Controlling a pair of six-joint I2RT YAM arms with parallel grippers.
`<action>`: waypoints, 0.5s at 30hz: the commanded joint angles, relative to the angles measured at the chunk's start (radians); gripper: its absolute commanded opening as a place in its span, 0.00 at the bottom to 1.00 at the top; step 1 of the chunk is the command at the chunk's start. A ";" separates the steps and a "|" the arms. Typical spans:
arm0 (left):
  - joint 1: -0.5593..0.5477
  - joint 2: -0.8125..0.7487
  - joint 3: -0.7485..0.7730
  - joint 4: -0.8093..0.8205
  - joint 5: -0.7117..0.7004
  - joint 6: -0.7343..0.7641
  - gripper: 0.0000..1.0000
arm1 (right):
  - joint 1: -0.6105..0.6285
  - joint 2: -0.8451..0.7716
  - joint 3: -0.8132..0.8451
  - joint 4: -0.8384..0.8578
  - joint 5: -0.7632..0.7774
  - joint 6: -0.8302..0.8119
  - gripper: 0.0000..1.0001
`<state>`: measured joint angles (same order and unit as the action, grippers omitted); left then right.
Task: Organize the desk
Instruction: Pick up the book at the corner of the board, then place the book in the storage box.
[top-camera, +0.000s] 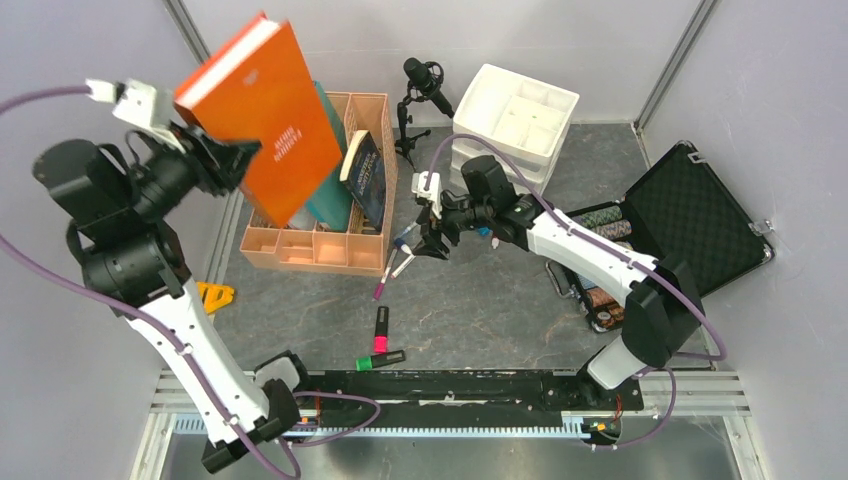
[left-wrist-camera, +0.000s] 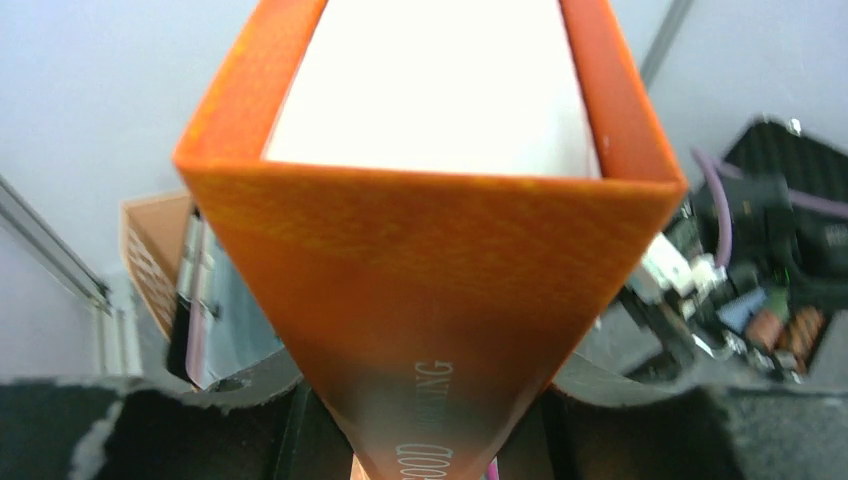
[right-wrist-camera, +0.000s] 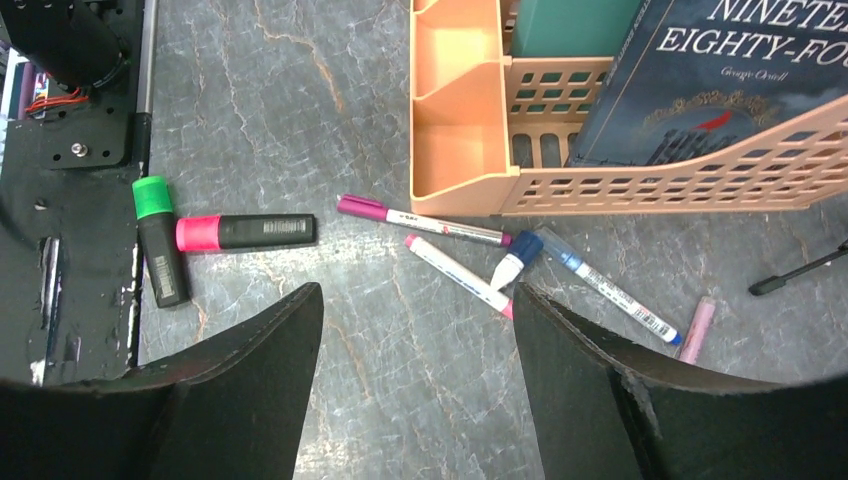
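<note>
- Left gripper (left-wrist-camera: 425, 430) clenched on orange book (top-camera: 262, 115), spine between its fingers, seemingly high above the rack (top-camera: 320, 245).
- Right gripper (right-wrist-camera: 415, 390) released, empty; desk (right-wrist-camera: 260, 90) directly below, pens (right-wrist-camera: 455, 272) just beyond fingertips.

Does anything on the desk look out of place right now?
Yes. Several pens and two highlighters lie scattered on the desk beside the organizer, not inside it. The left gripper holds a book aloft.
</note>
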<state>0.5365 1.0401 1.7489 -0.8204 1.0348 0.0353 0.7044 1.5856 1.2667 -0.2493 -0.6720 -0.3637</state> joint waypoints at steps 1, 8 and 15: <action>0.003 0.108 0.172 0.153 -0.141 -0.259 0.02 | -0.017 -0.071 -0.039 0.046 -0.028 -0.003 0.75; 0.007 0.187 0.287 0.192 -0.451 -0.218 0.02 | -0.044 -0.091 -0.097 0.078 -0.062 0.002 0.75; 0.010 0.262 0.309 0.238 -0.678 -0.090 0.02 | -0.067 -0.094 -0.128 0.093 -0.096 0.003 0.75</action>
<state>0.5400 1.2881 2.0247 -0.6758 0.5388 -0.1314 0.6483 1.5276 1.1534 -0.2150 -0.7246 -0.3634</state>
